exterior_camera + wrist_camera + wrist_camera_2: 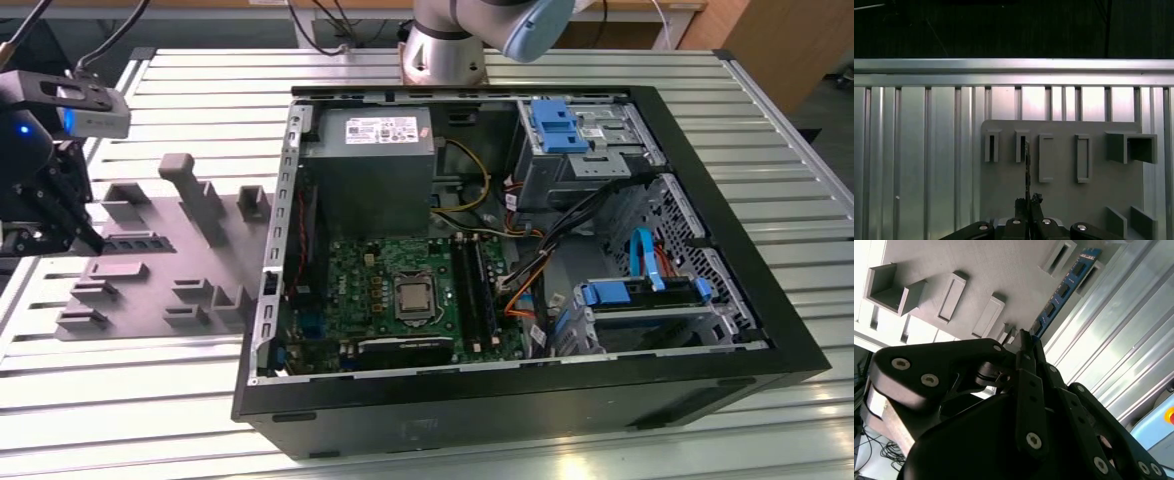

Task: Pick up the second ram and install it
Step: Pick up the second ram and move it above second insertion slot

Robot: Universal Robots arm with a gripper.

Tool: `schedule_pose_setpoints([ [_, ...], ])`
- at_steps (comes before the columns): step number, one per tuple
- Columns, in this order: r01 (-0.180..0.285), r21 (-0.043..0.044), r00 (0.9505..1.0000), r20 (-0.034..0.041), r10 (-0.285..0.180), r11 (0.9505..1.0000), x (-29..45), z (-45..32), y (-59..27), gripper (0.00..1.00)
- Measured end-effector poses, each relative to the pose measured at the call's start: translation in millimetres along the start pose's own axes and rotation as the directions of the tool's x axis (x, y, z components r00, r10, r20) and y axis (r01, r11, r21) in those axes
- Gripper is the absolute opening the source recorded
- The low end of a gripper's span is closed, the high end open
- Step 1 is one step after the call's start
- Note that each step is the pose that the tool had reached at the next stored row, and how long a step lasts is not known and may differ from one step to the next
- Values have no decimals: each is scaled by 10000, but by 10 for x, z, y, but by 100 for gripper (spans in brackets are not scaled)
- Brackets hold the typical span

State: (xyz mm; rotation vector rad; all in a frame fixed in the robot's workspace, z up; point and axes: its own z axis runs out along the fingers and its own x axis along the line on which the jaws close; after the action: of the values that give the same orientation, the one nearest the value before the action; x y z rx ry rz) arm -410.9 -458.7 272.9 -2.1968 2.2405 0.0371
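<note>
The second ram [1027, 165] stands on edge straight out from the tip of the gripper [1029, 201], over the grey fixture plate [1064, 200].

In the second wrist view the ram's [1064, 287] near end meets the gripper's tip [1023, 337] and its chip side faces the slatted metal table [1124, 340]. The gripper is clamped on the stick. Raised slot blocks [992, 146] sit on the plate just beyond the ram's far end. The open computer case [534, 400] lies well apart from the gripper, past the plate.
</note>
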Motion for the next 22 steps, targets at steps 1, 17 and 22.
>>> schedule_pose_setpoints([
  [1,0,1,10000,0,0,10000,0,-14,0,14],
  [17,0,0,10000,0,0,10000,-5,-254,4,14],
  [22,0,0,10000,0,0,10000,-6,-340,5,14],
])
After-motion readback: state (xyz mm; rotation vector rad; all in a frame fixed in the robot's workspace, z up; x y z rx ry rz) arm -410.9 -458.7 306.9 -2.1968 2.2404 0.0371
